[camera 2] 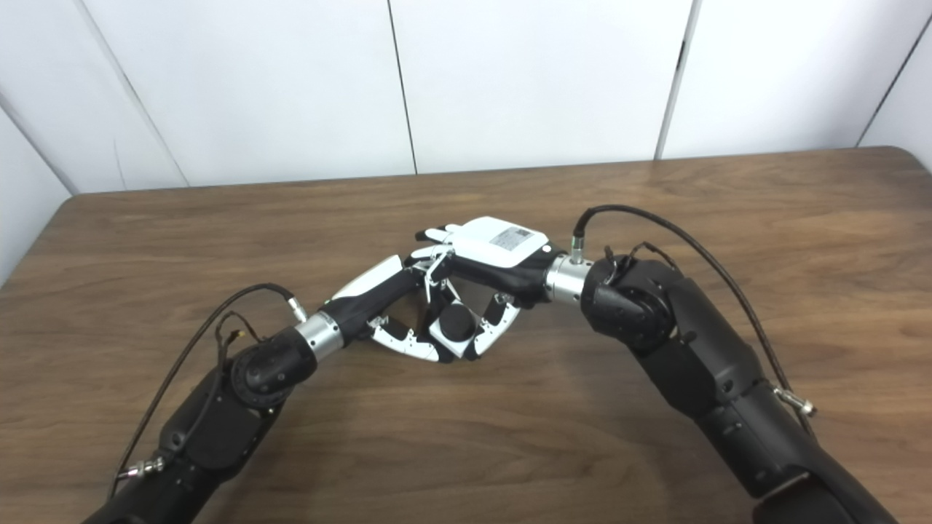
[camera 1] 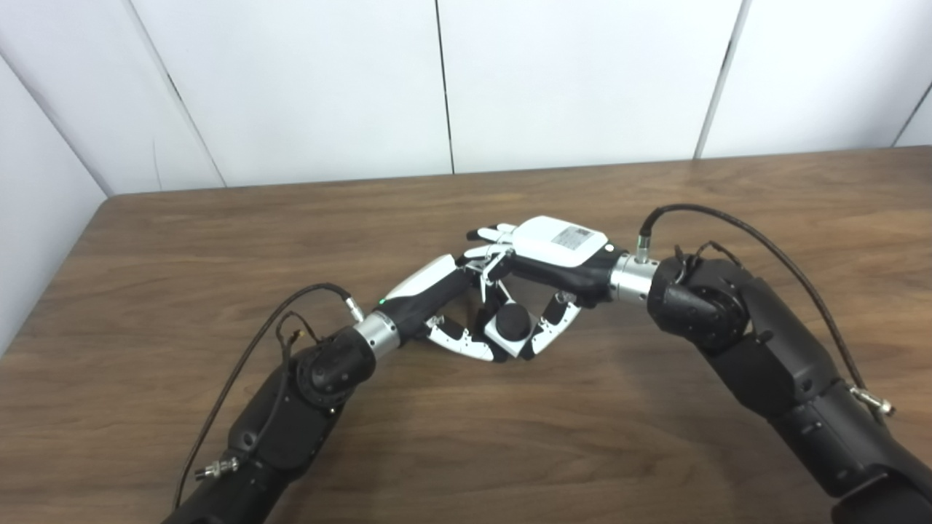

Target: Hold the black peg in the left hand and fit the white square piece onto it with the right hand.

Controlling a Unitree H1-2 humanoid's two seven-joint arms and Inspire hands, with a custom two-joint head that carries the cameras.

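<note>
Both hands meet just above the middle of the brown tabletop (camera 1: pixel 655 451), and the two parts already look joined. The round dark end of the black peg (camera 1: pixel 513 321) shows inside the white square piece (camera 1: pixel 502 336), framed by white on the visible sides, so the peg appears seated in the square's hole. How deep it sits cannot be told from this angle.

The left hand (camera 1: pixel 444 306) reaches in from the lower left with its fingers (camera 1: pixel 466 343) curled under and beside the pair, touching the white piece's left edge. Whether it pinches the peg itself is hidden by the square and by the other hand. The right hand (camera 2: pixel 486 273) comes from the right, its white back facing up, its upper fingers crossing over the left hand and its lower fingers (camera 2: pixel 495 327) pressed against the right edge of the white piece. So both hands are closed around the assembly, the right clearly on the square, the left on something within it that I judge to be the peg.

By my reading the fitting step is done or nearly so. What seems left is a final press to seat the piece fully, if it is not yet home, and then letting go
</note>
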